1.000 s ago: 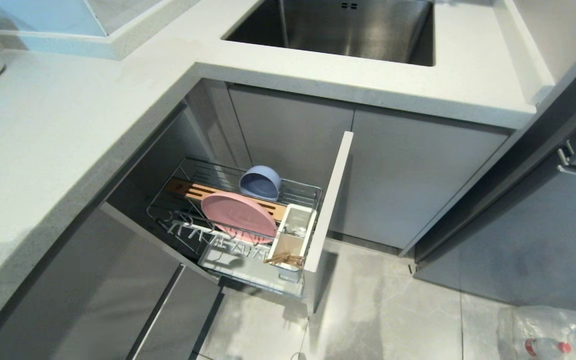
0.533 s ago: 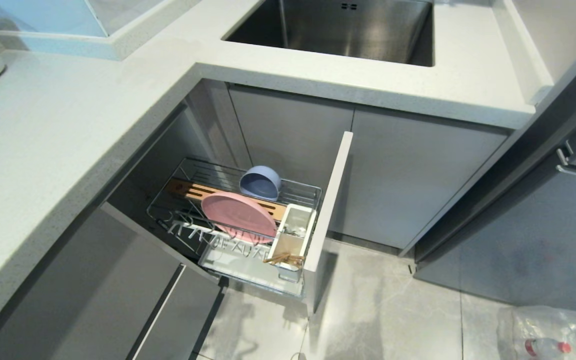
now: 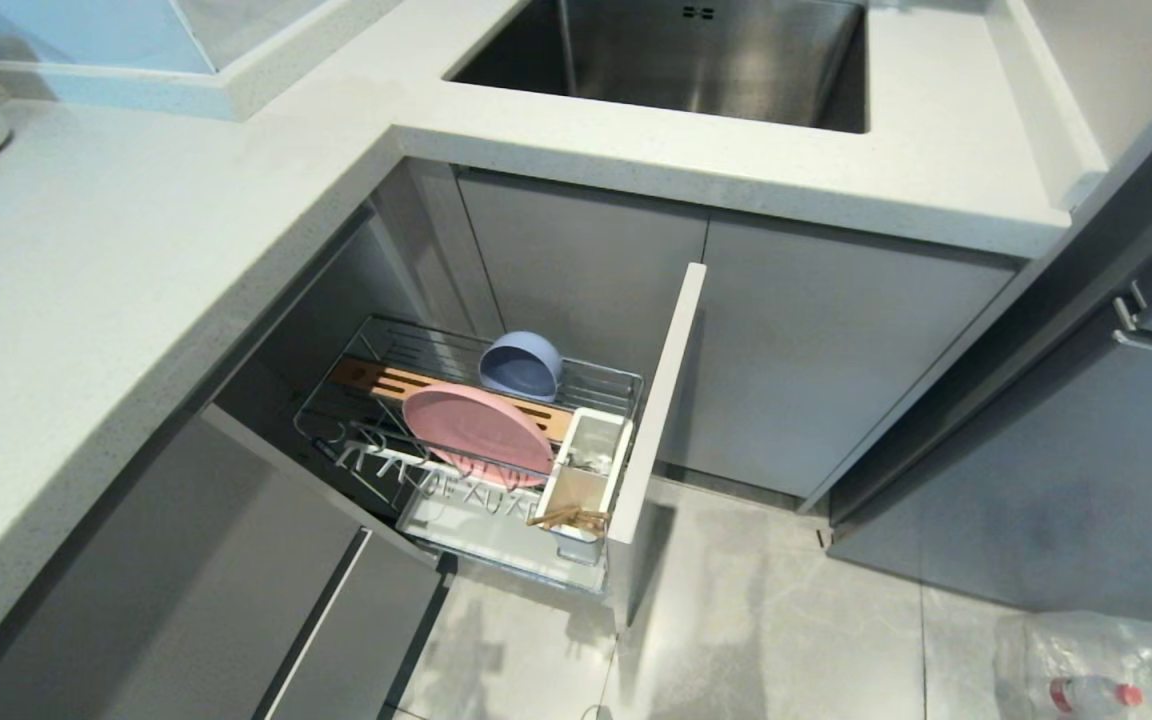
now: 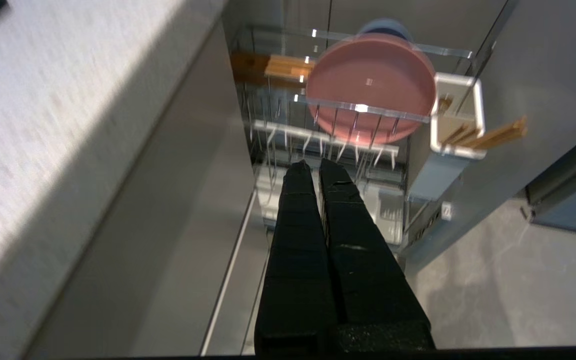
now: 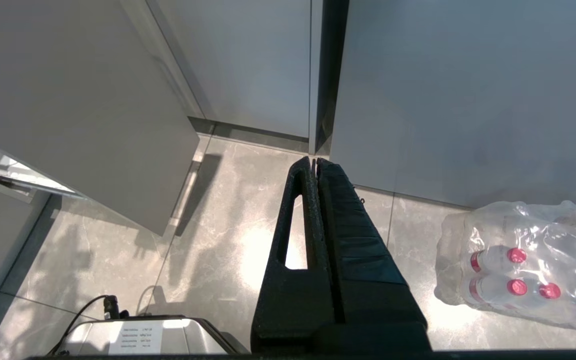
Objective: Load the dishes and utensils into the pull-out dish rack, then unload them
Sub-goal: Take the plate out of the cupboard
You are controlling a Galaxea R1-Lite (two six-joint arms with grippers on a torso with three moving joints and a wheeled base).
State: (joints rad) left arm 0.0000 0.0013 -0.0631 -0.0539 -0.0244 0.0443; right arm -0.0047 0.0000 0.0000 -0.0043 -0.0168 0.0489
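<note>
- Nothing in the pull-out dish rack (image 3: pixel 496 490) has moved over the last second in the head view; neither arm shows there.
- Left gripper (image 4: pixel 316 164) hangs over the rack's front, pinched together and empty; right gripper (image 5: pixel 314 161) is likewise closed, above the floor.
- Loading looks finished; unloading has not begun.
- Counts: one pink plate (image 3: pixel 476 432) upright in the wires, one blue bowl (image 3: pixel 521 366) behind it, several chopsticks (image 3: pixel 568 518) in the caddy (image 3: pixel 584 470); spoon not made out.
</note>
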